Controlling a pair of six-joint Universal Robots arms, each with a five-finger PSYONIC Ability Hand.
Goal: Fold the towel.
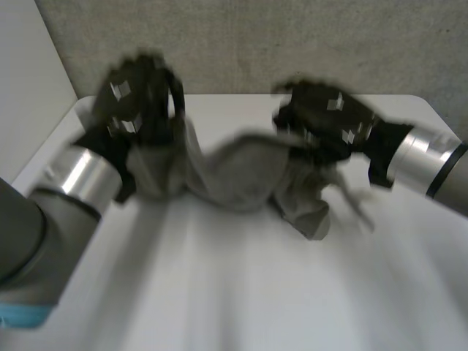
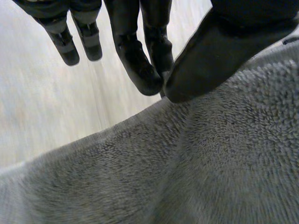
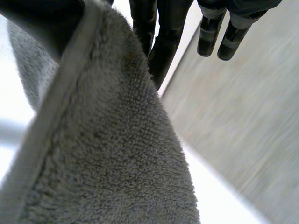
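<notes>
Since grey towel (image 1: 241, 172) sags bunched over white table (image 1: 219, 292), left hand (image 1: 139, 95) & right hand (image 1: 325, 117) each thumb-pinching an edge, I'd pull apart till taut, then lay flat.

- Soft, even light; the white worktop (image 1: 241, 292) is bright below the fingers (image 1: 150, 95).
- Highlights gleam on the metal arm rings (image 1: 84, 179) behind the fingers.
- The towel (image 1: 241, 175) darkens in its folds under the fingers.
- In the right wrist view, the wall beyond the fingertips blurs grey.
</notes>
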